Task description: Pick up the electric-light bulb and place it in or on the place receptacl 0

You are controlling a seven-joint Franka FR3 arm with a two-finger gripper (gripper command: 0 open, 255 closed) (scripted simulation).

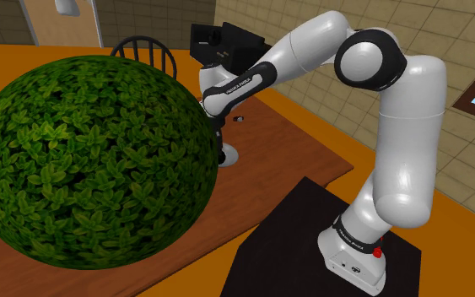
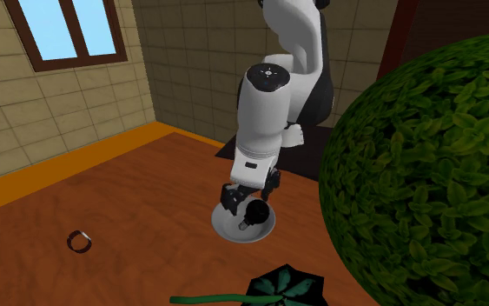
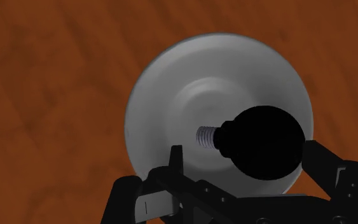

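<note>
From where I stood, the job looked all but finished: the black bulb point(image 3: 260, 141), its ribbed grey screw cap pointing sideways, lay within the pale grey bowl point(image 3: 171, 95) on the brown wooden table point(image 3: 44, 95), and the gripper point(image 3: 243, 151) hung low over it. The jaws stood open. One finger was close against the bulb's round side and the other was plainly clear of it, so nothing was clasped. I judged the step in hand to be the letting-go and the drawing away. To do that well, the hand would need to rise straight up with the fingers kept wide, since a nudge from the near finger could send so round a thing rolling around the dish or over its shallow rim. It would also want to lift clear before swinging, as the great leafy bush point(image 1: 83, 160) crowded right up beside the arm. The wrist view gave what the others could not: the gap on one side of the bulb, and how far off the bowl's centre the bulb sat, towards the rim. The second exterior view showed the gripper point(image 2: 251, 204) just above the bowl point(image 2: 225, 228) with the bulb point(image 2: 255, 211) down inside it, and a small ring point(image 2: 79, 241) lying well apart on the table. In the shoulder view the bush hid most of the bowl point(image 1: 229, 154), leaving just a pale edge, though that view showed the arm's whole reach from the stand point(image 1: 311, 245).
</note>
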